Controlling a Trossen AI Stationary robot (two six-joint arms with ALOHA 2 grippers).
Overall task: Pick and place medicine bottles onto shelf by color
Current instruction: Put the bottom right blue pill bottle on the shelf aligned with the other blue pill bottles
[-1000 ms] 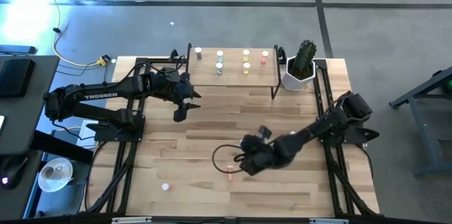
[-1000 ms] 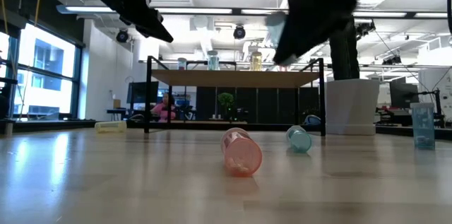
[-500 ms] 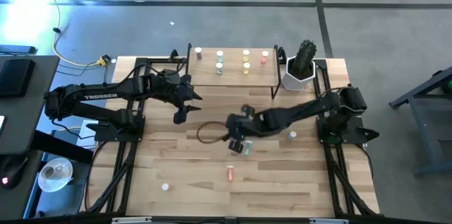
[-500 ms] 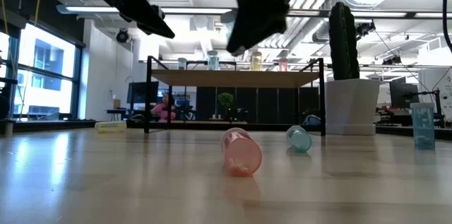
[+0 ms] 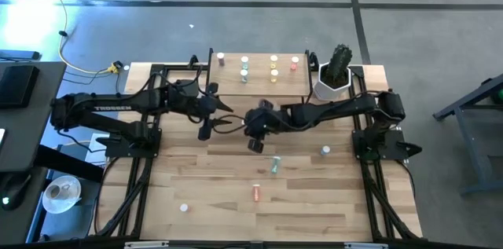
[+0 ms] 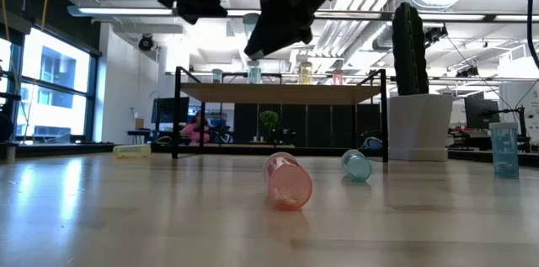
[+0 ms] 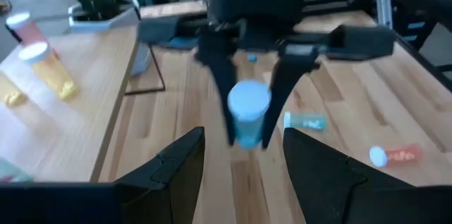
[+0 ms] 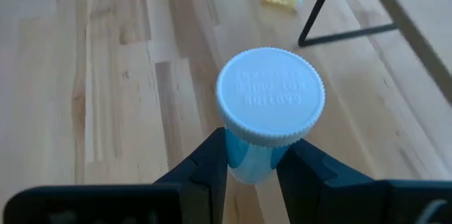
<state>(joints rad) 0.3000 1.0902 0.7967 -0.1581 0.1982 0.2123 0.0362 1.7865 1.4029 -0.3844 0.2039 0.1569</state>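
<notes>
My right gripper (image 5: pixel 253 133) hangs above the table's middle, in front of the shelf (image 5: pixel 259 84), shut on a blue bottle (image 8: pixel 251 164) with a white cap (image 8: pixel 270 95). My left gripper (image 7: pixel 244 174) is open and empty. It faces that bottle (image 7: pixel 247 126) from the table's left, a short way off, and also shows in the high view (image 5: pixel 216 123). Several small bottles stand on the shelf top (image 5: pixel 244 65). A green bottle (image 5: pixel 274 165) and a red one lie on their sides on the table, and a blue one stands upright. My right gripper pinches the blue bottle's body (image 8: pixel 248 169) just below its white cap, between the two fingers (image 8: pixel 208 171). The fingers slant down from the table's right and lie along the bottle. The cap points back toward the wrist. The bottle is lifted clear of the table.
A white pot with a cactus (image 5: pixel 334 76) stands at the shelf's right end. A small white cap or bottle (image 5: pixel 184 207) lies near the front left. The red bottle (image 6: pixel 287 181) and the blue one (image 6: pixel 356 166) are in the table's near half.
My right gripper has risen and swung from the near middle of the table, by the red bottle, toward the far edge and the left, up to my left gripper. My left gripper has shifted slightly toward the right.
</notes>
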